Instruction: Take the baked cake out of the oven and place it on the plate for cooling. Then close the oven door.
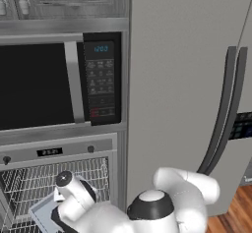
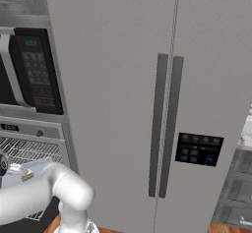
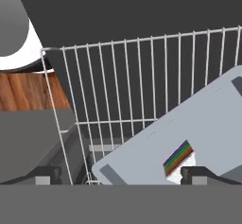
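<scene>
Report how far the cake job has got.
Done: the oven stands open, its wire rack pulled out. In hand: the open hand hovers over the grey tray carrying the rainbow-layered cake, not gripping it. Left: lift the cake out, set it on the plate, shut the door.

Arm (image 2: 49, 190) low left by oven (image 2: 29, 143); fridge (image 2: 147, 79) w/ dark handles.

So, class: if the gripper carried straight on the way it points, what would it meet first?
Probably the grey tray with the rainbow-layered cake slice, resting on the wire rack; depth is unclear.
</scene>
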### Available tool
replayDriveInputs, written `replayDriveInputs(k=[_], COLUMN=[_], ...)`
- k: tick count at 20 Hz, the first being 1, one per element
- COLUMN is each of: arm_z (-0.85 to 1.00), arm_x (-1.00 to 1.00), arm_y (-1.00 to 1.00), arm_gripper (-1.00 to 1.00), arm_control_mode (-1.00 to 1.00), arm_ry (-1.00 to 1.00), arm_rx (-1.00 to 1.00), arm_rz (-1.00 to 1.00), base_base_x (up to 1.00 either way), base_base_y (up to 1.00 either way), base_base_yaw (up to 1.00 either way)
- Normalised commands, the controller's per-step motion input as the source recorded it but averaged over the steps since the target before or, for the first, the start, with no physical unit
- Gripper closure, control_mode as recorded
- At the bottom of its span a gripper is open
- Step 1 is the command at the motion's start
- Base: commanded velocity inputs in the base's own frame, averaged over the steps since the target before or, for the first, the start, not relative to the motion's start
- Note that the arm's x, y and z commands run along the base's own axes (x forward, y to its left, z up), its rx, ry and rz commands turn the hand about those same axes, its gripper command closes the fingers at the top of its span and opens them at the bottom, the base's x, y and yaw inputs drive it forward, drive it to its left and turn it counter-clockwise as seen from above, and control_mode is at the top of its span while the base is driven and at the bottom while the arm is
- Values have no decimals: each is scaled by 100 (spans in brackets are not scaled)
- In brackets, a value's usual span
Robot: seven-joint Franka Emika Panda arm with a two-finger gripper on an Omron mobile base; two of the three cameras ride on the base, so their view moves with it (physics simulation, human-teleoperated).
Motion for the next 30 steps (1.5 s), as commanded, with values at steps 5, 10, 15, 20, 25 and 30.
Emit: replayDriveInputs(k=[5, 10, 15, 20, 25, 30], arm_z=[-16, -18, -26, -23, -26, -20], arm_x=[18, 13, 12, 13, 14, 17], arm_y=[16, 11, 11, 10, 9, 3], arm_gripper=[-100, -100, -100, -100, -100, -100], arm_control_mode=[-100, -100, -100, -100, -100, -100], arm_ry=[0, 0, 0, 0, 0, 0], arm_rx=[0, 0, -2, -1, -1, -1], arm_rz=[0, 0, 0, 0, 0, 0], base_base_x=[0, 0, 0, 0, 0, 0], base_base_y=[0, 0, 0, 0, 0, 0], base_base_yaw=[0, 0, 0, 0, 0, 0])
